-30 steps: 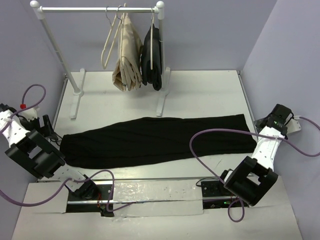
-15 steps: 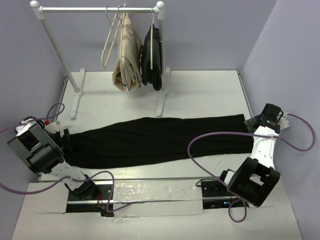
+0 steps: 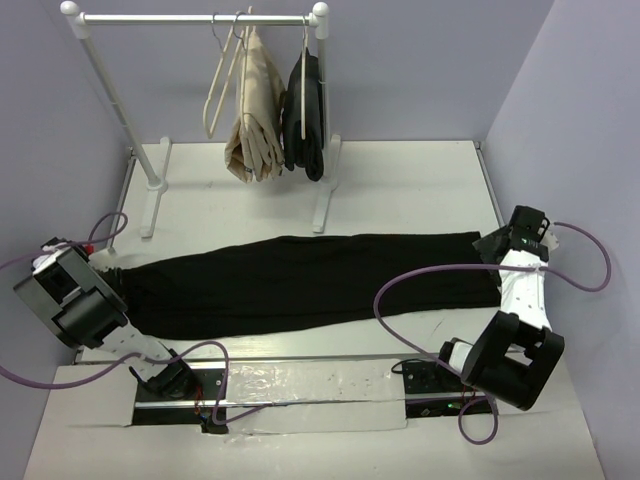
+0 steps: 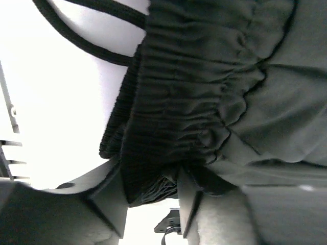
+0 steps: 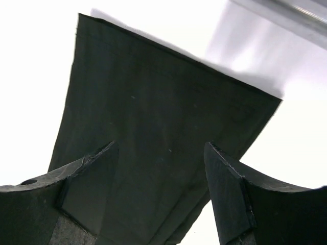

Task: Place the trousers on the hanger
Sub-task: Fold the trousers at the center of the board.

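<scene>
The black trousers (image 3: 300, 280) lie flat across the table, waistband on the left and hems on the right. My left gripper (image 3: 112, 270) is at the waistband. In the left wrist view it (image 4: 150, 178) is shut on the gathered elastic waistband (image 4: 194, 92), with fabric bunched between the fingers. My right gripper (image 3: 490, 245) hovers over the hem end. In the right wrist view it (image 5: 161, 148) stands open, with the flat trouser leg (image 5: 153, 92) below the gap. The hanger (image 3: 211, 100), thin and white, hangs bare on the rail at the back.
A white clothes rack (image 3: 195, 18) stands at the back, its feet (image 3: 325, 190) just behind the trousers. Beige trousers (image 3: 255, 110) and a smaller black garment (image 3: 305, 115) hang on it. Lilac walls close both sides. Purple cables (image 3: 430, 270) loop from each arm.
My left gripper moved in onto the waistband and closed on it, bunching the fabric. My right gripper shifted left and slightly down over the hem, still open.
</scene>
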Motion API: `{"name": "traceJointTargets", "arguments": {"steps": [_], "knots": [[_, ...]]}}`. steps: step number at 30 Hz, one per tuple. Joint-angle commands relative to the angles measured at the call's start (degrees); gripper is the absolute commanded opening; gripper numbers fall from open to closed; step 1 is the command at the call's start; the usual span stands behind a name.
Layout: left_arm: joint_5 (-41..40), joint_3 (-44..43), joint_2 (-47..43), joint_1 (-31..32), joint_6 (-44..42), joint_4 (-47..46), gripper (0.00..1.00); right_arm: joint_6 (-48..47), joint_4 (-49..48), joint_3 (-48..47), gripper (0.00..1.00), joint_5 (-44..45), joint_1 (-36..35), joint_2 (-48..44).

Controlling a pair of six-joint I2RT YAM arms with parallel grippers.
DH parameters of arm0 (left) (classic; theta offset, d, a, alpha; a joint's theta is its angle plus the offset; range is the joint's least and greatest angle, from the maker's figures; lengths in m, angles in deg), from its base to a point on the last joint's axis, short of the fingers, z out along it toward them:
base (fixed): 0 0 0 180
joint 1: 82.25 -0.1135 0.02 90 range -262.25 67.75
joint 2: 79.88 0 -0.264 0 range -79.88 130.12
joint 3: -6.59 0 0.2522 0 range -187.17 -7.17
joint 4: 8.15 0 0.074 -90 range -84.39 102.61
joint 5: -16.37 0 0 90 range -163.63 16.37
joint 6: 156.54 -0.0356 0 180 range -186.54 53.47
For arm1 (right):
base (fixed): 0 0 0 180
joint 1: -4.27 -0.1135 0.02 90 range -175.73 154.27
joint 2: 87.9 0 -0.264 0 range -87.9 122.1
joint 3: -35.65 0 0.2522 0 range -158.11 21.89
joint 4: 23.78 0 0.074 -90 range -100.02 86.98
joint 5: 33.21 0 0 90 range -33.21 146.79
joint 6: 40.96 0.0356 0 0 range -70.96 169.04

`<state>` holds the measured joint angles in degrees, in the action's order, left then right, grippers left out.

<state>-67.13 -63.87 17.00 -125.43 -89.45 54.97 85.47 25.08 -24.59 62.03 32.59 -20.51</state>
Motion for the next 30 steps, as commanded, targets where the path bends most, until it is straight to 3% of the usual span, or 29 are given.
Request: {"name": "traceJointTargets", "arguments": {"steps": [1,2,3,5,6,11,18,21,25,30], "knots": [[3.3,2.7,2.4,-0.9,-0.5,-6.0,0.41,0.1,-2.9,-0.6,0.75,-0.1,-1.2,-1.2],[2.3,2.8,2.2,-1.1,-0.9,-6.4,0.38,0.1,-3.1,-0.6,0.75,-0.1,-1.4,-1.3],[1.8,2.7,2.0,-1.6,-1.2,-6.7,0.24,0.1,-3.4,-0.6,0.75,-0.3,-1.9,-1.3],[1.6,2.0,1.6,-1.7,-1.7,-6.7,0.11,0.2,-3.5,-0.5,0.75,-0.1,-2.5,-1.3],[2.1,0.6,1.5,-1.8,-1.8,-5.5,0.0,0.3,-3.8,-0.5,0.74,-0.3,-3.1,-1.1],[7.0,-9.2,-1.9,-1.8,-1.3,1.0,0.0,0.4,-4.3,-1.0,0.72,-1.1,-7.3,-0.6],[14.7,-38.9,-2.0,-1.8,-1.1,15.7,0.0,-3.1,-2.9,-4.3,0.72,-1.1,-16.3,1.0],[18.7,-47.5,-1.8,-1.8,-2.3,22.0,0.0,-4.9,-2.9,-5.3,0.72,-2.4,-21.3,1.2],[27.6,-51.6,-3.5,-0.9,-3.7,26.6,0.0,-1.7,-5.4,-3.0,0.72,-6.1,-27.2,2.6],[31.1,-52.9,-6.0,5.5,-4.8,29.3,0.0,2.3,-9.3,-2.2,0.72,-7.3,-36.2,7.3]]}}
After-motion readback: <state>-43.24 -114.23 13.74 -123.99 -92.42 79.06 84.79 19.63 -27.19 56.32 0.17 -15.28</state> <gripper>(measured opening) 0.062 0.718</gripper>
